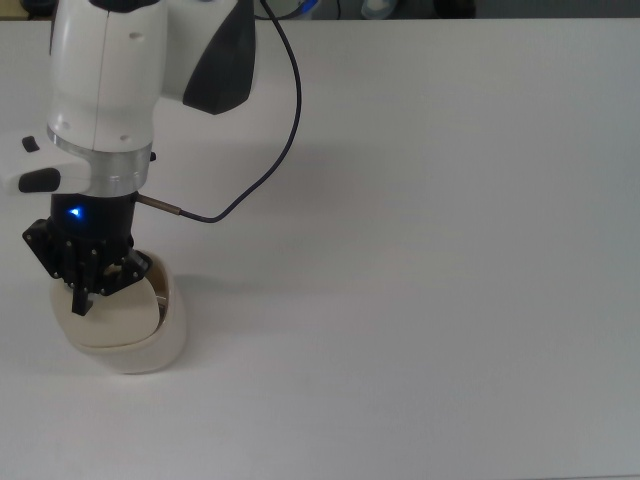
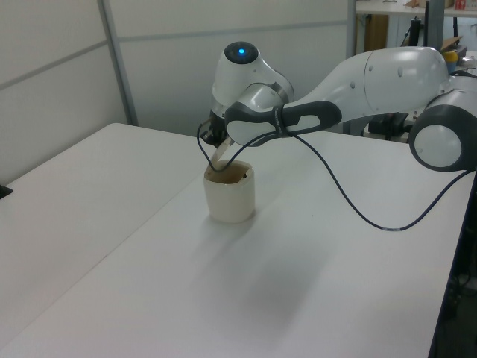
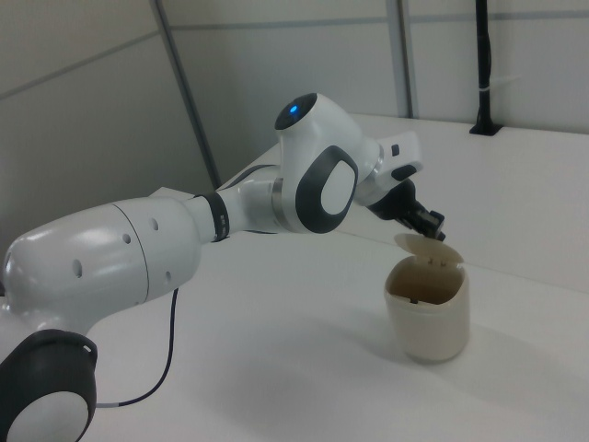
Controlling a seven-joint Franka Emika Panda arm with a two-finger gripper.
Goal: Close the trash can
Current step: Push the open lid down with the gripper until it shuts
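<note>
Trash can [image 3: 428,313] standing upright on the bench [image 3: 571,203], near the top view's lower left corner; lid [image 3: 431,255] tilted half-open. Gripper [image 3: 433,226] jaws on the lid; their gap cannot be told.

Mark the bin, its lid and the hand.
bin [image 3: 429,322], right view, front wall.
lid [image 3: 434,255], right view, raised flap's underside.
hand [image 1: 82,300], top view, at the fingertips.

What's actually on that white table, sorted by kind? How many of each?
Trash cans: 1, cream-white trash can, lid partly raised
Robot arms: 1, gripper at the lid
Cables: 1, dark cable
Total: 3
</note>
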